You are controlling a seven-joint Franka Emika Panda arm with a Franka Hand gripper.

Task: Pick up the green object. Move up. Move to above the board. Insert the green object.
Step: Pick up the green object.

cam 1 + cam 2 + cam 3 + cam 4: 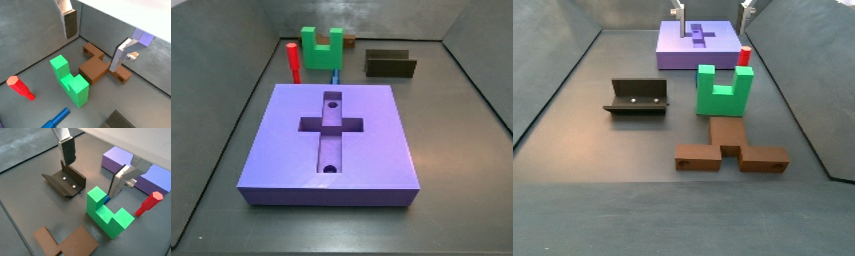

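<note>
Counter (458, 170): dark grey, matte, enclosed by low grey walls.

Board (331, 140): lavender slab lying flat on counter. Its top has a cross-shaped recess (331, 124) plus two small round holes in line w/ it; recess and holes are bare.

Green object (723, 92): stands on counter w/ both prongs up, notch open at top. In a side view it sits at the far end beyond the board, w/ the red peg (293, 61) upright just to its left and the fixture (390, 64) to its right, apart from it. Brown piece (730, 148) lies flat on counter, touching or nearly touching green object's base. Blue piece (57, 118) lies flat nearby, only partly seen.

Gripper (94, 166): above counter, over the green object, fingers (69, 149) spread apart and released, grasping nothing. Green object is on the counter just under the finger gap, untouched.
</note>
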